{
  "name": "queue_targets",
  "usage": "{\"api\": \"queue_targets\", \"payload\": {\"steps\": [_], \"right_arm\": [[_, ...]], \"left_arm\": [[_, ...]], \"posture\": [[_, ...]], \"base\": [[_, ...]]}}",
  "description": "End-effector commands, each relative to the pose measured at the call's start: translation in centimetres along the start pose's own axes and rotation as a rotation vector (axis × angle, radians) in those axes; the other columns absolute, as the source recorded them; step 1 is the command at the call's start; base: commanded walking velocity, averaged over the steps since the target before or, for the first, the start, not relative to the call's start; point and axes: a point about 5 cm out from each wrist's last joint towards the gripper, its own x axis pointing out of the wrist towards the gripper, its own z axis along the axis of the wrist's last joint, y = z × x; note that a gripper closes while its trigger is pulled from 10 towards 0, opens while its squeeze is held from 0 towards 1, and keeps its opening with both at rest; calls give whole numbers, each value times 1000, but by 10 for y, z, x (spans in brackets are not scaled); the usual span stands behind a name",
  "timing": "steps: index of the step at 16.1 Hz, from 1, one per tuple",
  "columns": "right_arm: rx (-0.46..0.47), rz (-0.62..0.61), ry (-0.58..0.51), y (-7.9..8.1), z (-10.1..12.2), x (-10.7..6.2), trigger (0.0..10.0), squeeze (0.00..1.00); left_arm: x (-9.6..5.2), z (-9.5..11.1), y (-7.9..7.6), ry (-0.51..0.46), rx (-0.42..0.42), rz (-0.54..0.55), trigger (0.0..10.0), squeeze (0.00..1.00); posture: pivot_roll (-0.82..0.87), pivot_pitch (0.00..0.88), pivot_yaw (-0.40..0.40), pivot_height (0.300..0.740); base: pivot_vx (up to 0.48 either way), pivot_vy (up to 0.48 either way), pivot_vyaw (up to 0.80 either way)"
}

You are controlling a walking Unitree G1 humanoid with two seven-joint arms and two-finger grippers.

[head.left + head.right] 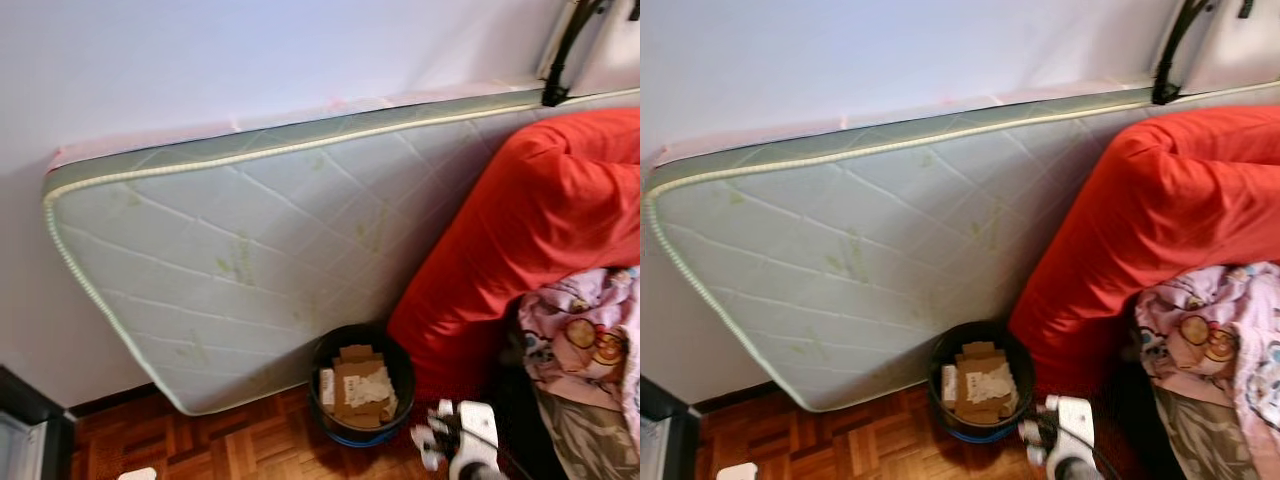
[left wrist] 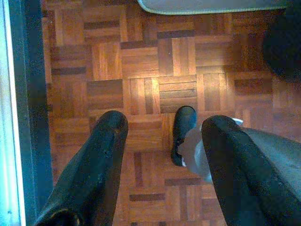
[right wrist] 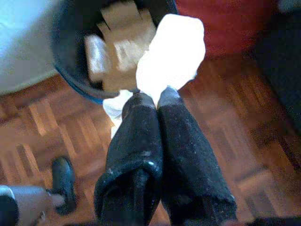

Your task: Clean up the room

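a mattress point(image 1: 240, 260) leans on the wall beyond the right end effector point(image 3: 157, 96), whose fingers pinch a crumpled white paper point(image 3: 171, 49). just ahead and below it sits the black bin point(image 3: 70, 61) of cardboard. step in hand: binning rubbish; next, carry over the rim and release. left end effector point(image 2: 162, 136) hangs wide, empty.

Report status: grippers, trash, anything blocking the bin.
Right gripper shut on crumpled white paper, beside round black bin of cardboard scraps. Left gripper open over parquet floor. Nothing blocking the bin.
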Motion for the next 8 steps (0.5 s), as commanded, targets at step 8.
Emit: {"api": "queue_targets", "payload": {"steps": [8], "right_arm": [[30, 179, -344, 42, 84, 15, 10000, 0]], "left_arm": [[4, 9, -18, -23, 15, -13, 10000, 0]], "posture": [[6, 53, -26, 740]], "base": [[0, 0, 0]]}}
